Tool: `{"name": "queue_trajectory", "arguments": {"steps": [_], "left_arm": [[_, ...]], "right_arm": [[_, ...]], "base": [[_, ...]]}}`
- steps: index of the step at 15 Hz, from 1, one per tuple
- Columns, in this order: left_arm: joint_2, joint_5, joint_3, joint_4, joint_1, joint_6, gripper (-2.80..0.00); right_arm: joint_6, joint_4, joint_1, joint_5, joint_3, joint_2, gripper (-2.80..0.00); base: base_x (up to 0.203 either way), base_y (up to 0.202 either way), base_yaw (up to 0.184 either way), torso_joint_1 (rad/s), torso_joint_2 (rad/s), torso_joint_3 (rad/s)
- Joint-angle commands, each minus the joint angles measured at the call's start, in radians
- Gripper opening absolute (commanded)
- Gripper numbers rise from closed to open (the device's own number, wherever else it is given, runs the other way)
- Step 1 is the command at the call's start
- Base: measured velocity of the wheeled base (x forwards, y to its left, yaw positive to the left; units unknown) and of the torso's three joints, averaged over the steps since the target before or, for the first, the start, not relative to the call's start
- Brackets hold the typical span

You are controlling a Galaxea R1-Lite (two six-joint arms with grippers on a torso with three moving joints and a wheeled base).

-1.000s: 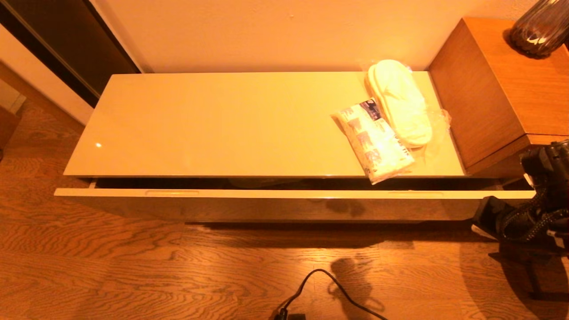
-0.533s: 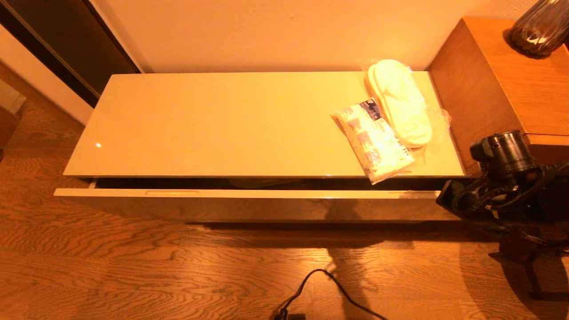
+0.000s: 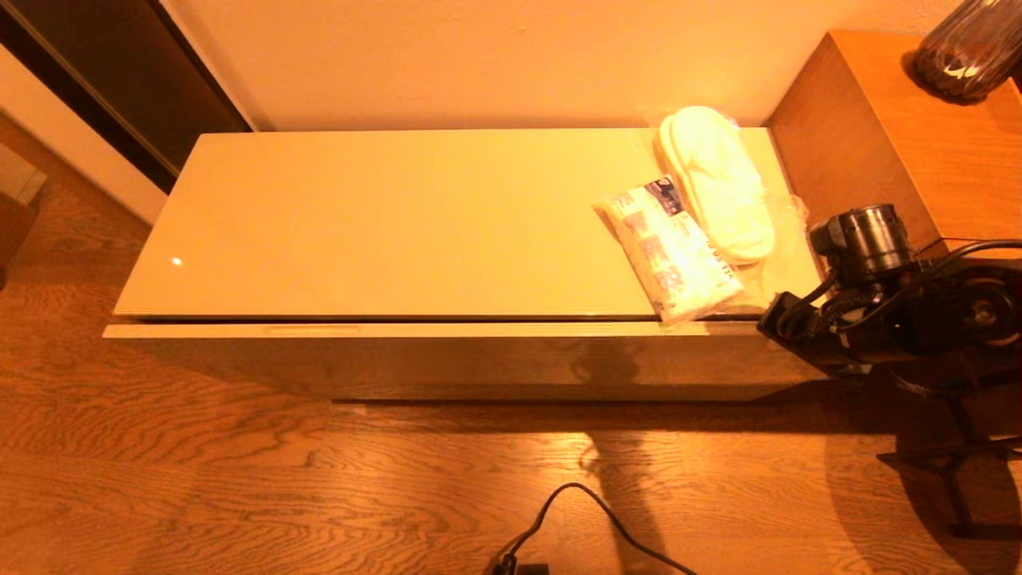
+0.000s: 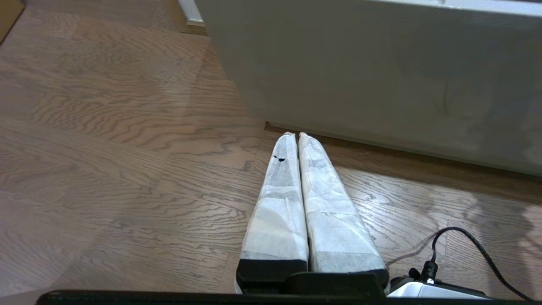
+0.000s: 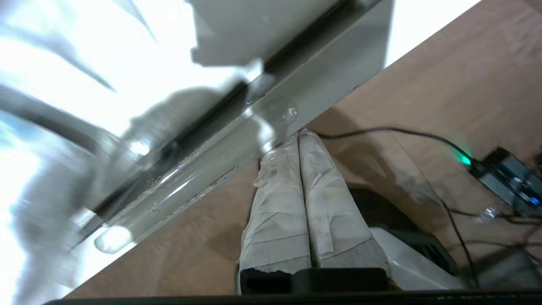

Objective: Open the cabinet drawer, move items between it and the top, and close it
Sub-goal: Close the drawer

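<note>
I see my right gripper (image 5: 299,135), jaws pressed together, against the cabinet drawer (image 3: 447,351) front's right end; left gripper (image 4: 296,136) jaws together too.

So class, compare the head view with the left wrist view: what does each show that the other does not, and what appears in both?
Only the head view shows the top carrying the slippers and white packet, plus the right gripper at the cabinet's right front corner. Only the left wrist view shows the left gripper, shut and low over the floor. Both show the cabinet drawer front, the wooden floor and a black cable.
</note>
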Motion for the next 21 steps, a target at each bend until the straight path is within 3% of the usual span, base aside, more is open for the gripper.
{"name": "queue_trajectory", "arguments": {"steps": [1, 6, 9, 14, 19, 21], "left_arm": [[-0.039, 0.001, 0.003, 0.000, 0.000, -0.001, -2.80], [-0.039, 0.001, 0.003, 0.000, 0.000, -0.001, -2.80], [-0.039, 0.001, 0.002, 0.000, 0.000, -0.001, -2.80], [-0.039, 0.001, 0.002, 0.000, 0.000, -0.001, -2.80], [-0.039, 0.001, 0.002, 0.000, 0.000, -0.001, -2.80], [-0.039, 0.001, 0.002, 0.000, 0.000, -0.001, -2.80]], "right_arm": [[0.004, -0.006, 0.002, 0.000, -0.051, 0.009, -2.80], [0.006, 0.067, 0.001, -0.002, -0.098, -0.038, -2.80], [0.007, 0.213, 0.001, -0.003, -0.143, -0.135, -2.80], [-0.040, 0.632, 0.002, -0.030, -0.234, -0.446, -2.80], [-0.131, 0.971, -0.003, -0.105, -0.054, -1.016, -2.80], [-0.221, 1.229, -0.028, -0.159, -0.056, -1.208, -2.80]], "base": [[0.000, 0.000, 0.000, 0.000, 0.00, 0.000], [0.000, 0.000, 0.000, 0.000, 0.00, 0.000], [0.000, 0.000, 0.000, 0.000, 0.00, 0.000], [0.000, 0.000, 0.000, 0.000, 0.00, 0.000], [0.000, 0.000, 0.000, 0.000, 0.00, 0.000], [0.000, 0.000, 0.000, 0.000, 0.00, 0.000]]}}
